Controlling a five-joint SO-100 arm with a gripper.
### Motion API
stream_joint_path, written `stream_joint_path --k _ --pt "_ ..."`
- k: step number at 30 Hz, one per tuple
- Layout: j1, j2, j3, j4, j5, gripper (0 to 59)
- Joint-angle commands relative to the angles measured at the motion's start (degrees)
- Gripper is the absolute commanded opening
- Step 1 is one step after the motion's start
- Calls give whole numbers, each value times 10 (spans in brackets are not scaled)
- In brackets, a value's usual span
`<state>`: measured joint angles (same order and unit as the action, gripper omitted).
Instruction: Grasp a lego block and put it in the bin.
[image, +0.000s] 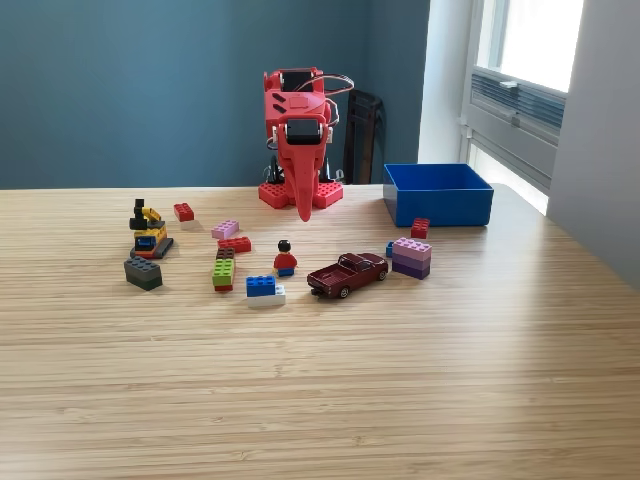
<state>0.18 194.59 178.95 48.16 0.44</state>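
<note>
Exterior view: red 3D-printed gripper (304, 212) hangs tip-down, empty; jaw state cannot be determined. Small red lego block (420, 228) lies just before the open blue plastic bin (438, 193), to the gripper's right in this view.

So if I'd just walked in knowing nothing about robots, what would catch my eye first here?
Probably the bright red robot arm at the back of the wooden table, folded with its gripper pointing down. Next, the blue bin on the exterior view's right, and the scatter of colourful lego blocks in front, with a dark red toy pickup truck parked among them.
</note>
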Motion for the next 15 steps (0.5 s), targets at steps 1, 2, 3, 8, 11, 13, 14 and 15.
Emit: stream_joint_path --k 1,2,3,8,11,13,14,15 --pt "-29 10 -95 41 -33 2" --pt "-29 1 -99 42 -35 2" --pt "-29 -11 -103 42 -37 2" --pt "-30 -91 -144 43 -32 0" --pt "-32 -149 -185 60 -31 2" --pt "-35 -189 -215 78 -36 11" --pt "-36 -207 -230 86 -36 12" --pt "-38 -229 -244 92 -34 13"
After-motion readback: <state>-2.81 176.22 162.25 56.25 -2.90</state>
